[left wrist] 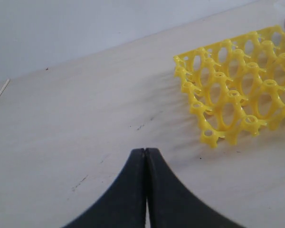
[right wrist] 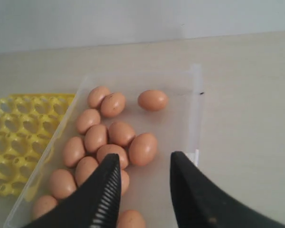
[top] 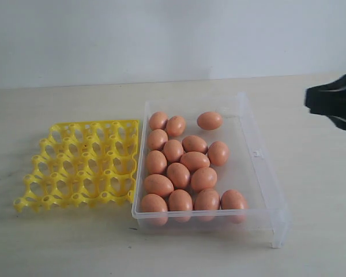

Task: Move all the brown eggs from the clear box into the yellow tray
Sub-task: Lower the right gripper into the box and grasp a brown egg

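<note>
So far nothing is moved: all sixteen or so small orange-brown eggs (top: 178, 175) lie in the large clear plastic box (top: 248, 167), bunched toward its 9 o'clock wall, with a lone egg (top: 210, 120) apart near 12 o'clock. The bright yellow lattice egg tray (top: 81, 158) sits on the pale desk (top: 57, 248) right against the box's 9 o'clock side, every cup bare. The right gripper (right wrist: 146, 157) hovers beyond the box's 3 o'clock side, its fingers (right wrist: 190, 190) apart and holding nothing. The left gripper (left wrist: 145, 153) hangs above bare desk near the tray, fingers together. I'd say the only hurdles are the box's low wall and the crowding of the eggs.
</note>
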Motion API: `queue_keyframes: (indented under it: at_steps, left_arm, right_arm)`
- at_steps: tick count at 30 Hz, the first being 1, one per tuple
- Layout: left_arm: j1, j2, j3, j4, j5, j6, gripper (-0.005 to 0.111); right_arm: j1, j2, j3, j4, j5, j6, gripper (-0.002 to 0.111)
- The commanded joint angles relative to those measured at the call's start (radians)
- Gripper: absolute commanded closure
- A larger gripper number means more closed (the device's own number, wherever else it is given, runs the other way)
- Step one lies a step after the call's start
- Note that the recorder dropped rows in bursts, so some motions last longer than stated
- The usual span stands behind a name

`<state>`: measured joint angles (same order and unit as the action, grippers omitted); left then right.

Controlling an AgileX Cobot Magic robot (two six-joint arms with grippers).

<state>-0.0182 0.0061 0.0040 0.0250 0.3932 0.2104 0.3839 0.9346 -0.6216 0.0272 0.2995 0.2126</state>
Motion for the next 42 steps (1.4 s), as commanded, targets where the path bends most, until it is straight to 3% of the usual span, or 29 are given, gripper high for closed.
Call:
queue_keyframes:
  at_steps: [1, 7, 12, 22, 26, 29, 31, 42]
  left_arm:
    - [-0.002, -0.006, -0.004, 0.000, -0.005, -0.005, 0.107]
    - [-0.002, -0.006, -0.004, 0.000, -0.005, -0.005, 0.107]
    - [-0.002, -0.006, -0.004, 0.000, -0.005, -0.005, 0.107]
    - [-0.002, -0.006, -0.004, 0.000, -0.005, -0.005, 0.107]
    - [-0.002, -0.006, -0.004, 0.000, -0.005, -0.005, 0.107]
    - [-0.002, -0.006, -0.004, 0.000, -0.005, -0.005, 0.107]
    - [-0.002, -0.006, -0.004, 0.000, -0.005, -0.005, 0.107]
    - [-0.002, -0.006, -0.004, 0.000, -0.005, -0.005, 0.107]
  right_arm:
    - [0.072, 0.162, -0.098, -0.047, -0.002, -0.005, 0.074]
    - [0.123, 0.343, -0.236, -0.056, 0.008, 0.036, 0.079]
    - [0.140, 0.488, -0.397, -0.068, 0.175, 0.079, 0.108]
    - [0.140, 0.822, -0.736, -0.082, 0.598, 0.081, 0.108]
    - [0.140, 0.942, -0.830, -0.047, 0.665, 0.108, 0.097]
    - [0.140, 1.054, -0.929, -0.027, 0.732, 0.199, 0.065]
    - [0.138, 1.101, -0.973, -0.065, 0.747, 0.278, 0.051]
    - [0.108, 1.213, -1.040, -0.210, 0.767, 0.357, 0.050]
